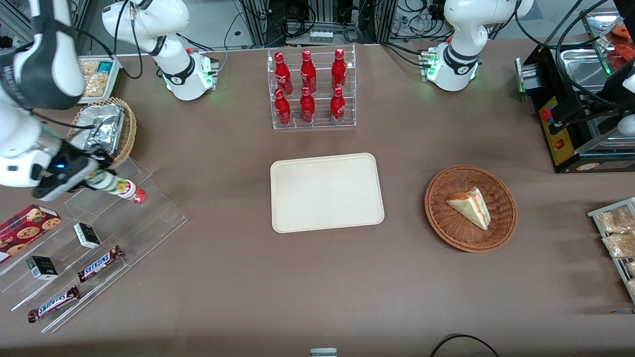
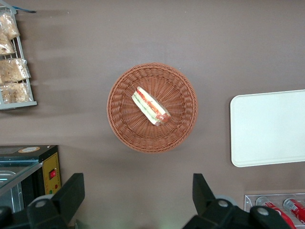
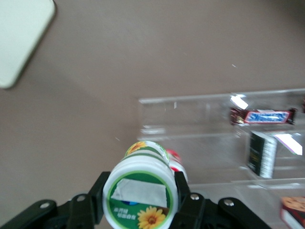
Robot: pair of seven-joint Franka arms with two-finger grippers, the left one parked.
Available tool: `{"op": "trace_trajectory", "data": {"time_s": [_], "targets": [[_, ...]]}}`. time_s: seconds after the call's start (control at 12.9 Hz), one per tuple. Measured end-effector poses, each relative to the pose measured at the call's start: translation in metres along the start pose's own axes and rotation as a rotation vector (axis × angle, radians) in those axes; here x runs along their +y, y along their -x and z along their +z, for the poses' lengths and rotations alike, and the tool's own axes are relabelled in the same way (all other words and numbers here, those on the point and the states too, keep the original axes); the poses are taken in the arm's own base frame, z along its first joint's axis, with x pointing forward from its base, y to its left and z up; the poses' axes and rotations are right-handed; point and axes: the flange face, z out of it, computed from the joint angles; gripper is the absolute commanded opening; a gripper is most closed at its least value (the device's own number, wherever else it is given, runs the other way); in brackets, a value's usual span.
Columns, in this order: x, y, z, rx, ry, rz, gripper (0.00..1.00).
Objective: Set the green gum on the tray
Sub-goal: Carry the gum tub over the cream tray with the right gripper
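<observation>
— Where did we find the gripper (image 3: 139, 198)?

— Over the clear stepped display rack (image 1: 124, 218) at the working arm's end of the table, its two fingers (image 3: 183, 193) clamped on the sides of the green gum (image 3: 141, 190). The bottle was held tilted above the rack's uppermost step, just beside the red-lidded bottle (image 1: 135, 194).

— And the containers?

— The tray (image 1: 327, 192) lay bare at the middle of the table, well apart from the gum. Toward the parked arm's end we saw the round wicker basket (image 1: 501, 225) holding one wrapped sandwich wedge (image 1: 471, 207). A second wicker basket (image 1: 130, 130) near the gripper held foil packets (image 1: 105, 128). The clear bottle rack (image 1: 313, 89), farther from the front camera than the tray, carried six red bottles.

— Anything hard to make out?

— The arm hid the lid end of the gum in the front view. The cookie box (image 1: 27, 227) was cut off at the edge.

— Any writing?

— We read "SNICKERS" on two bars (image 1: 99, 263) on the rack's lower steps. The gum's lid showed a sunflower; its small print stayed illegible.
</observation>
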Motion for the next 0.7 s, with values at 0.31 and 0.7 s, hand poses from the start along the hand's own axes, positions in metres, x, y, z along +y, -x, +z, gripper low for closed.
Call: {"op": "trace_trajectory", "data": {"time_s": [0.31, 0.7], "targets": [[-0.106, -0.080, 0.014, -0.030, 0.004, 0.183, 0.00], [-0.253, -0.188, 0.082, -0.089, 0.071, 0.451, 0.00]]}}
